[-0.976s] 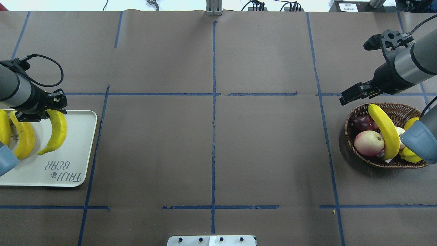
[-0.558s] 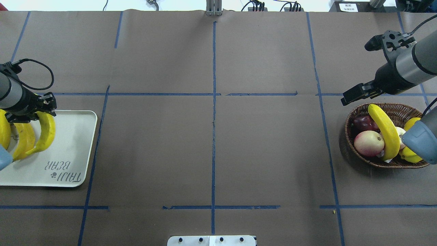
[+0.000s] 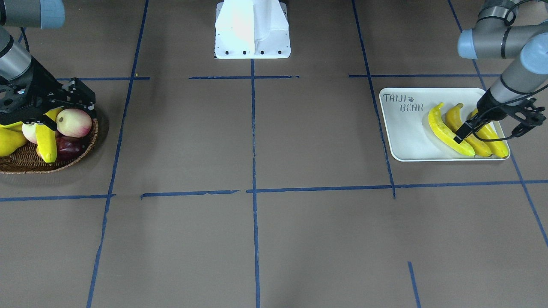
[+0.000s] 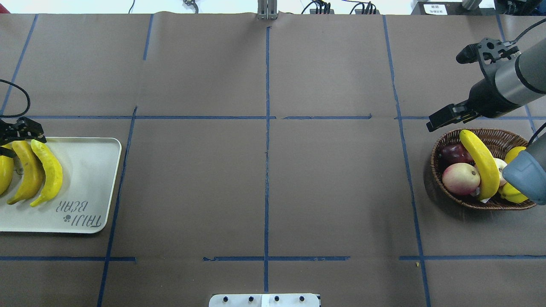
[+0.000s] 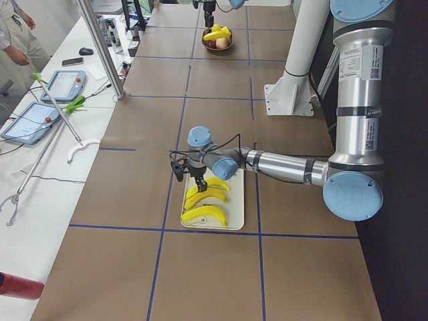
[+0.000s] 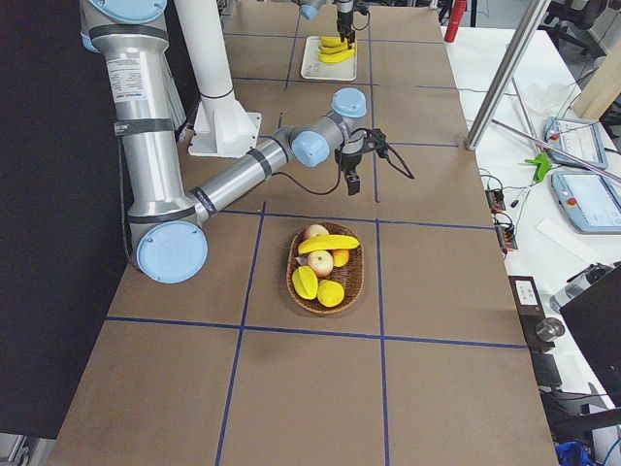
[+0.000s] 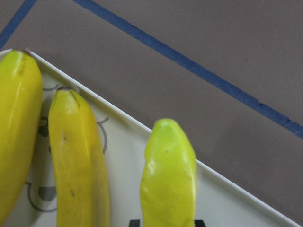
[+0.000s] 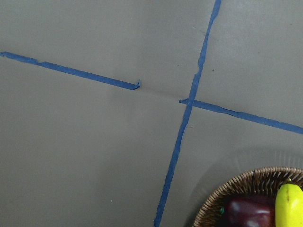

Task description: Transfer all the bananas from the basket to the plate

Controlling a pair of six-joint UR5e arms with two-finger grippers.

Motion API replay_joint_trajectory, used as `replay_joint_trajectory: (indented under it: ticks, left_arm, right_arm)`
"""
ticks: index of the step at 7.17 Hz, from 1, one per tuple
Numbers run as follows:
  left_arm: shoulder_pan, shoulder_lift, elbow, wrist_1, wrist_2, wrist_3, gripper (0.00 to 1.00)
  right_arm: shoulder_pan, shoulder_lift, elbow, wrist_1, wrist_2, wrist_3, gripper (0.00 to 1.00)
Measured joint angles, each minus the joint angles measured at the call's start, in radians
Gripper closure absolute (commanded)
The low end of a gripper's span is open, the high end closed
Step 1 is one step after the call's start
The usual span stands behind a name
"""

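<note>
Bananas (image 4: 47,175): three lie on the plate (image 4: 89,179), left gripper (image 4: 26,133) at their 12 o'clock ends, jaws' state not clear; fourth banana (image 4: 482,164) in the basket (image 4: 443,140), right gripper (image 4: 437,120) at 11 o'clock, jaws apart.

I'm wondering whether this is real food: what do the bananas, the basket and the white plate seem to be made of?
Bananas: probably plastic; evenly bright yellow skin with a hard glossy sheen.
Basket: brown woven wicker, matte; the interlaced strands show.
Plate: looks like smooth white plastic or melamine, with printed grey lettering; cannot tell which.
</note>
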Motion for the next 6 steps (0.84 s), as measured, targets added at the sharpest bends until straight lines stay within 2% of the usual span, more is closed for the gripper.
replay_joint_trajectory:
  ticks: [1, 2, 4, 6]
  left_arm:
    - [-0.062, -0.005, -0.009, 0.005, -0.09, 0.021, 0.0]
    - [-0.089, -0.021, -0.028, 0.012, -0.126, 0.025, 0.0]
    - [-0.1, -0.054, -0.076, 0.018, -0.14, 0.025, 0.0]
    - [-0.099, -0.063, -0.102, 0.018, -0.143, 0.024, 0.0]
  right_arm:
    - [0.002, -0.008, 0.002, 0.001, -0.001, -0.002, 0.01]
    - [0.004, -0.028, 0.007, 0.004, -0.003, -0.015, 0.01]
    - [0.005, -0.111, 0.018, 0.011, -0.026, -0.083, 0.01]
    - [0.002, -0.222, 0.02, 0.057, -0.107, -0.109, 0.06]
